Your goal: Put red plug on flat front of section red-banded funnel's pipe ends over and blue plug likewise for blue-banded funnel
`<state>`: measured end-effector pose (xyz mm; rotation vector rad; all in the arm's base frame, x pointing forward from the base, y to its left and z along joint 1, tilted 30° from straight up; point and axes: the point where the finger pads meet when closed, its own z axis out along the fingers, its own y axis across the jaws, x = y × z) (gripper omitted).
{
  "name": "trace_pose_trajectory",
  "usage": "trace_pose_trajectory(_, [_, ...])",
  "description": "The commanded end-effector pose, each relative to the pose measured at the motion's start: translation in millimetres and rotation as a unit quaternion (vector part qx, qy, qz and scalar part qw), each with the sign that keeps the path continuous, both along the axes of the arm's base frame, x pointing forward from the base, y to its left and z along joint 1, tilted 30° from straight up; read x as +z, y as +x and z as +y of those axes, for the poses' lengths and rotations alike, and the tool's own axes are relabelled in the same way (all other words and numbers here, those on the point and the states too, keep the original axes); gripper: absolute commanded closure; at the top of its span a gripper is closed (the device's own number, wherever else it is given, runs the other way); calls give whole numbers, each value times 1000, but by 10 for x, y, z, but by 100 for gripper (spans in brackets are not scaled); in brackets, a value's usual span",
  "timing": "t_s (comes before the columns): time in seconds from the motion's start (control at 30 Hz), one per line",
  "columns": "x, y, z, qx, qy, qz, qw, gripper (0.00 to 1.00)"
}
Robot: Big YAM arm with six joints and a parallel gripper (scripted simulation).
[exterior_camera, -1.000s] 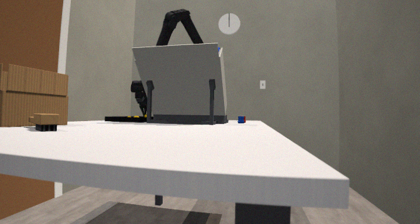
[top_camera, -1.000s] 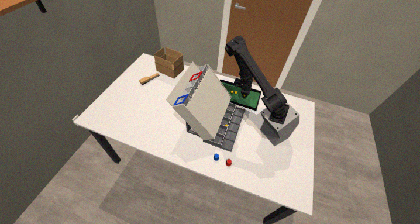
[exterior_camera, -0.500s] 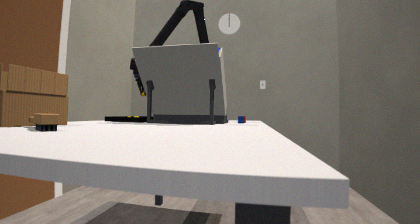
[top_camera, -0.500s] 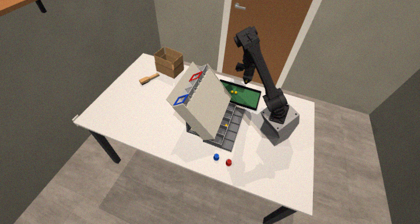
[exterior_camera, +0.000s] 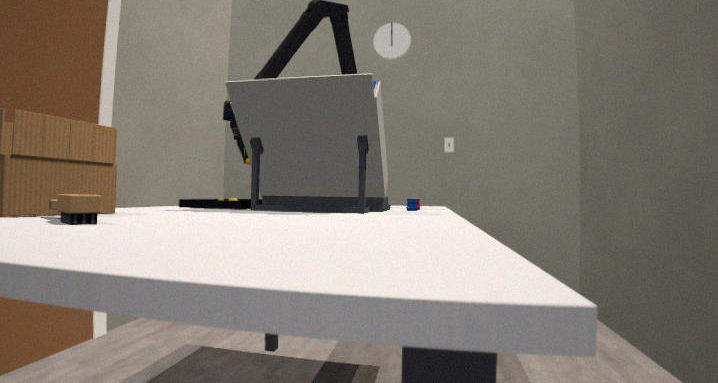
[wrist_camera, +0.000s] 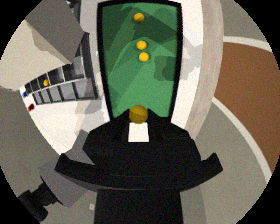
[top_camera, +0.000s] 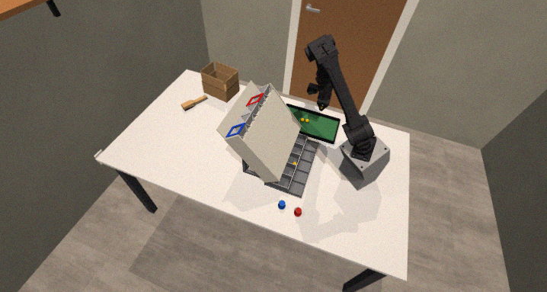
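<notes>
My gripper (top_camera: 322, 106) (exterior_camera: 246, 159) (wrist_camera: 138, 112) is shut on a yellow marble (top_camera: 322, 107) (wrist_camera: 139, 115) and holds it above the green marble tray (top_camera: 324, 129) (wrist_camera: 131, 79). Three more yellow marbles (top_camera: 304, 119) (wrist_camera: 143, 46) lie in that tray. The tilted grey cover (top_camera: 267, 133) (exterior_camera: 306, 134) carries the red-banded funnel (top_camera: 254, 99) and the blue-banded funnel (top_camera: 235, 129) on top. Below it lies the dark sectioned tray (top_camera: 302, 177), with one yellow marble (top_camera: 294, 162) (wrist_camera: 46, 83) in a section. The blue plug (top_camera: 282, 203) (exterior_camera: 411, 204) and the red plug (top_camera: 298, 211) stand on the table in front.
A cardboard box (top_camera: 219, 79) (exterior_camera: 50, 159) and a wooden brush (top_camera: 193, 102) (exterior_camera: 75, 205) are at the table's far left corner. The arm's base (top_camera: 363, 158) stands right of the trays. A door is behind the table.
</notes>
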<state>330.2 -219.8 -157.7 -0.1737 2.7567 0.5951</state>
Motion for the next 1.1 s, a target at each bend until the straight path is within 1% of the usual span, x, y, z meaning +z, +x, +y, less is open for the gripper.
trace_pose_trajectory(0.0, [-63,52,-76,5,-3,-2,1000,100])
trace_pose_trajectory(1.07, [-53,49,-80,0,-5,-6,1000,100])
